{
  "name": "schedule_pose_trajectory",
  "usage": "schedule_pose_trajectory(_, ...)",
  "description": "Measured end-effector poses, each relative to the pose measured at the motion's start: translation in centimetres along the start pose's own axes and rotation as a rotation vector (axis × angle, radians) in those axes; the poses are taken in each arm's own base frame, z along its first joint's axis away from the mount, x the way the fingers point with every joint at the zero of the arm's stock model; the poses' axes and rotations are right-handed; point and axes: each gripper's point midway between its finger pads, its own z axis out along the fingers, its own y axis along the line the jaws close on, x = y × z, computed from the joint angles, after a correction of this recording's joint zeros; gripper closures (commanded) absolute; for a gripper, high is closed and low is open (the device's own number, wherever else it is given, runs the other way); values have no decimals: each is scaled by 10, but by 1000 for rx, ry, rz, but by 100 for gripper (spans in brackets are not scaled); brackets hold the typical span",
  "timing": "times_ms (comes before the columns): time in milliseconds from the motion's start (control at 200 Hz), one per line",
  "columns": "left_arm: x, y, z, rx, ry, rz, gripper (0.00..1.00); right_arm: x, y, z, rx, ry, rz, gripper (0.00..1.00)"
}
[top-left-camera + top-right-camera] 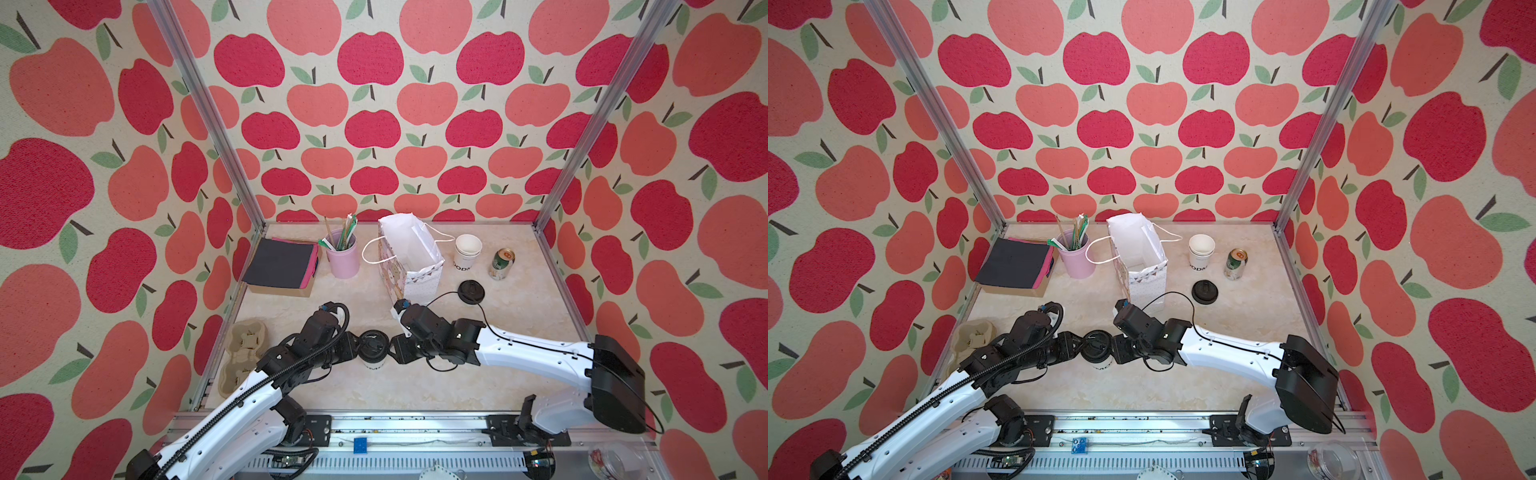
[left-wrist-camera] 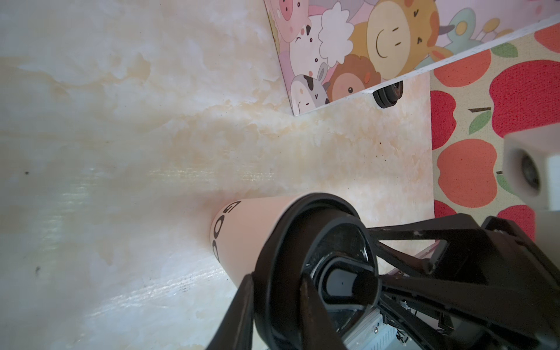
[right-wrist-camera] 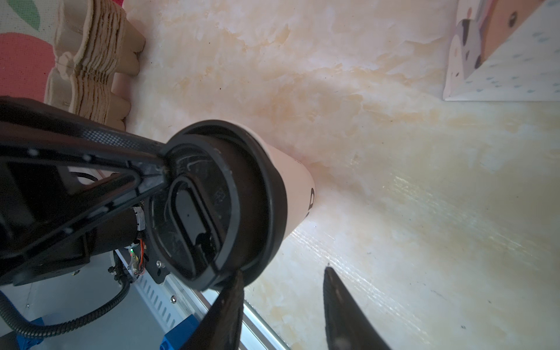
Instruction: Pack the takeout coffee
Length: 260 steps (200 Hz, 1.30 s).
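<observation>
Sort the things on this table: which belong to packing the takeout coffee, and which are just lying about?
Belong to the job:
takeout coffee
gift bag, the likely place to pack it

Just lying about:
stack of cups
green can
loose black lid
pink pot of straws
cardboard box
pulp cup carriers

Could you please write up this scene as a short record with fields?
takeout coffee: upright on the table, front centre, sip lid on
left pincer: closed on the sip lid's rim
right pincer: open, one finger at the lid's opposite edge
gift bag: standing open behind the cup, nothing visible inside
spare lid: flat on the table, right of the bag
also present: stacked white cups, green can, pink holder of sticks
packed: not yet
</observation>
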Motion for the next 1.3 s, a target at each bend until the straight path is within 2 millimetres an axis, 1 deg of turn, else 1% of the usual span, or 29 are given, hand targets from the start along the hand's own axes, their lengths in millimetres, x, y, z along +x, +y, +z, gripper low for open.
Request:
schedule_pose_trajectory(125, 0, 0, 0, 0, 0, 0, 75, -1, -1, 0, -9, 7, 11, 56)
schedule_pose_trajectory(285, 0, 0, 0, -1, -1, 0, 75, -2, -1, -4, -10, -2, -5, 53)
schedule_pose_trajectory(425, 0, 0, 0, -2, 0, 1, 75, -6, -4, -17, -8, -40, -30, 52)
schedule_pose_trajectory(555, 0, 0, 0, -3, -1, 1, 75, -18, -2, -33, -18, -101, -51, 51)
schedule_pose_trajectory(640, 0, 0, 0, -3, 0, 1, 75, -24, -6, -36, -10, -119, -51, 51)
schedule_pose_trajectory(795, 0, 0, 0, -4, -2, 1, 75, -35, -13, -30, 15, -116, -35, 53)
schedule_pose_trajectory(905, 0, 0, -1, -5, -2, 2, 75, -38, -12, -21, 24, -99, -31, 53)
schedule_pose_trajectory(1121, 0, 1, -1, -8, -2, 2, 75, -36, -8, -7, 14, -54, -29, 55)
schedule_pose_trajectory(1301, 0, 1, -1, -9, -1, 2, 76, -34, -9, 4, 18, -24, -24, 56)
